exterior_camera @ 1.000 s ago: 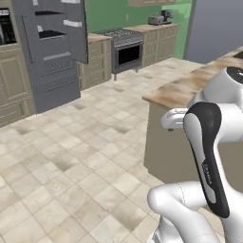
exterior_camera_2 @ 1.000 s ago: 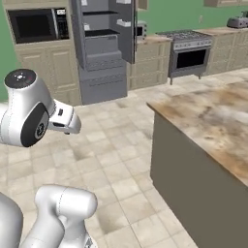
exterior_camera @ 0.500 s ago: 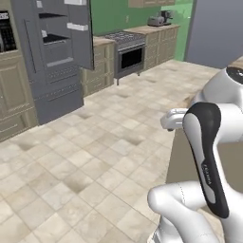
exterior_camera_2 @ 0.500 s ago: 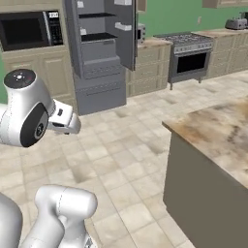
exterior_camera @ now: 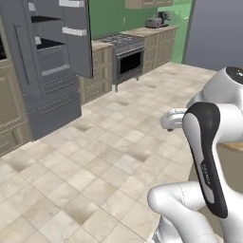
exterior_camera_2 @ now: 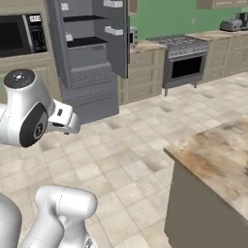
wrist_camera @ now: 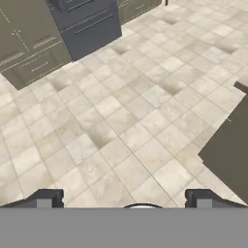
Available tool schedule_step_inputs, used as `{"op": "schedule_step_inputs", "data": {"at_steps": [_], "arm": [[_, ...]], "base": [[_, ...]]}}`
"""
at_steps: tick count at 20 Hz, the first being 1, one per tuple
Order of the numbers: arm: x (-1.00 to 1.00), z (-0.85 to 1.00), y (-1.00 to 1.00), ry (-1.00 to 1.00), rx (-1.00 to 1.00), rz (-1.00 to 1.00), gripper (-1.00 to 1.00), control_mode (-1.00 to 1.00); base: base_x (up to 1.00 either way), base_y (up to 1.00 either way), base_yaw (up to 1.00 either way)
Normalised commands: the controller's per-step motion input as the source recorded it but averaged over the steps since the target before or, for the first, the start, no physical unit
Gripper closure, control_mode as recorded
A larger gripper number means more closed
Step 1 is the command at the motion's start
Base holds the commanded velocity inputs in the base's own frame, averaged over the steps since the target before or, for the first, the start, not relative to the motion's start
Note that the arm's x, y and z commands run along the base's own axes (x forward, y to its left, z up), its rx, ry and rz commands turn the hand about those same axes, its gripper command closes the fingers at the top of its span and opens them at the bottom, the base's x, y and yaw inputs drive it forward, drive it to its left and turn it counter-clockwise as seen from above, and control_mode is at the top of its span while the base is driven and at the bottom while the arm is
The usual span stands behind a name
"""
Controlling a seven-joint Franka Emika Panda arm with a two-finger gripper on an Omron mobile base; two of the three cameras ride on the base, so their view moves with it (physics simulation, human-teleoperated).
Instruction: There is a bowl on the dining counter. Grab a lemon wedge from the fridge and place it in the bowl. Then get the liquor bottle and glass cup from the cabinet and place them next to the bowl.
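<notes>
The grey fridge (exterior_camera: 45,61) stands with its doors swung open, white door shelves showing (exterior_camera_2: 89,53). Its lower drawers (wrist_camera: 87,22) lie at the top of the hand view, across a stretch of tiled floor. A corner of the marbled dining counter (exterior_camera_2: 218,155) is at the lower right, and its dark base (wrist_camera: 232,145) is at the right of the hand view. My gripper (wrist_camera: 126,201) hangs over the floor, open, with nothing between its fingertips (wrist_camera: 46,198). The bowl, lemon wedge, liquor bottle and glass cup are out of view.
A steel stove (exterior_camera_2: 186,63) stands right of the fridge between beige base cabinets (exterior_camera: 97,71). A microwave (exterior_camera_2: 19,34) sits left of the fridge. A toaster (exterior_camera_2: 227,24) rests on the far worktop. Tiled floor (exterior_camera: 95,161) stretches from me to the fridge.
The whole picture has shifted as the base drove: the fridge is nearer and larger, and the dining counter has slid off to the right. The arm's pose is unchanged and the gripper stays open.
</notes>
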Motion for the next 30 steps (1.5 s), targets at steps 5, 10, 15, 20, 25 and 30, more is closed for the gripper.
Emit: {"op": "schedule_step_inputs", "data": {"at_steps": [5, 10, 15, 20, 25, 30], "arm": [[0.0, 0.0, 0.0, 0.0, 0.0, 0.0, -1.0, 1.0], [0.0, 0.0, 0.0, 0.0, 0.0, 0.0, -1.0, 1.0], [0.0, 0.0, 0.0, 0.0, 0.0, 0.0, -1.0, 1.0], [0.0, 0.0, 0.0, 0.0, 0.0, 0.0, -1.0, 1.0], [0.0, 0.0, 0.0, 0.0, 0.0, 0.0, -1.0, 1.0], [0.0, 0.0, 0.0, 0.0, 0.0, 0.0, -1.0, 1.0]], "base": [[1.0, 0.0, -0.19], [1.0, 0.02, -0.19], [1.0, 0.0, -0.2], [1.0, 0.0, -0.21], [1.0, 0.0, -0.22], [1.0, 0.05, -0.23]]}}
